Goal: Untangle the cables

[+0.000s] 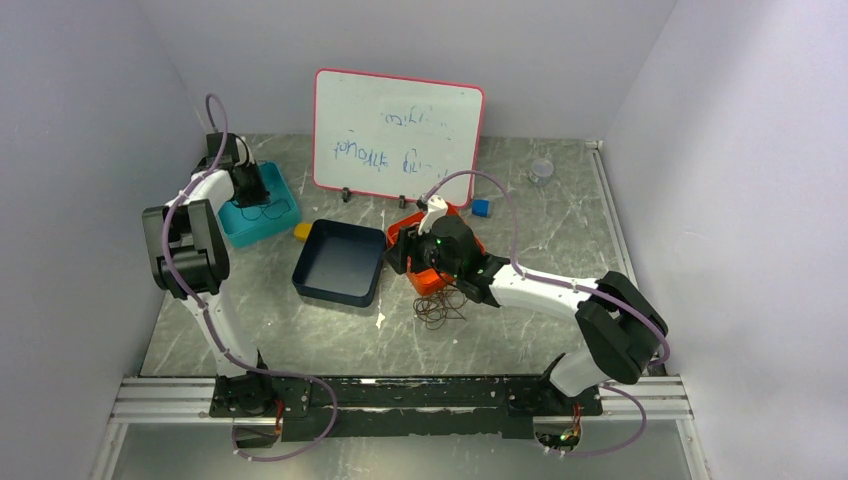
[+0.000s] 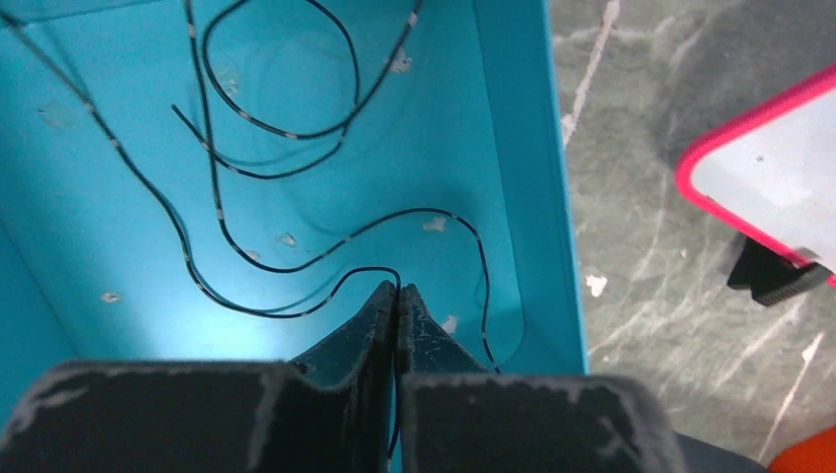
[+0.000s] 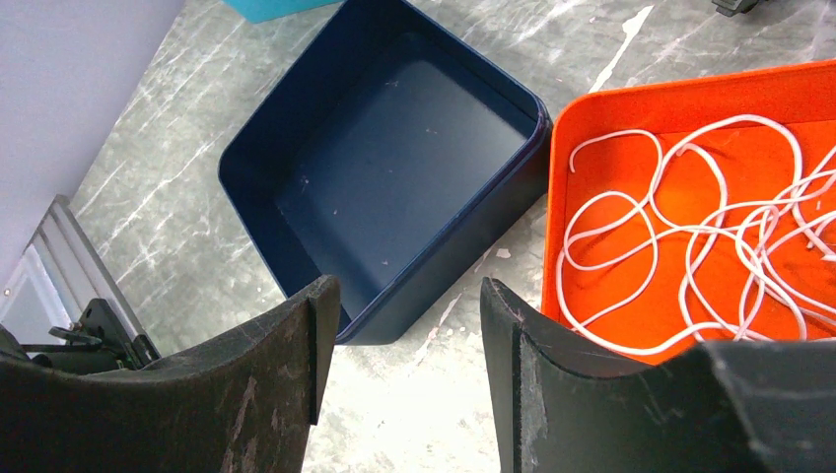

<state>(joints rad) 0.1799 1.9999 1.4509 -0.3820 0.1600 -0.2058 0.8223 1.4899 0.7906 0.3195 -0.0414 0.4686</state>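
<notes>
Cables sit in three spots: black cable [image 2: 434, 210] lies in loose loops on the floor of teal bin [image 2: 513, 148], white cables [image 3: 654, 236] are piled in overlapping loops in orange tray [image 3: 690, 94], and a brown tangle [image 1: 440, 308] is on the bare table [image 1: 300, 330] just at the near side of that tray. Navy bin [image 3: 394, 177] btwn the two shows nothing inside. Left gripper [image 2: 397, 296] is down inside the teal bin, jaws fully together, w/ a black strand running right into the seam at the tips and a thin dark line lower in the seam, so it looks pinched on the black cable. Right gripper [image 3: 407, 296] hangs above the gap btwn navy bin and orange tray, jaws approx. half apart, nothing btwn them. Handling, as a judgement: wires are v. thin, v. light, floppy w/ some springy curl. They have no weight to speak of, but they'll prob. drag neighbours along when lifted, esp. where loops cross. Thin + smooth means they slip easily out of a flat pinch, so jaws must close all the way w/ tips down at the surface under the strand. Best hold is prob. near a free end or on a single outlying loop away from crossings, e.g. the outer edge of the brown tangle, not its dense middle. Pull slow and upward so loops slide free rather than cinch.
</notes>
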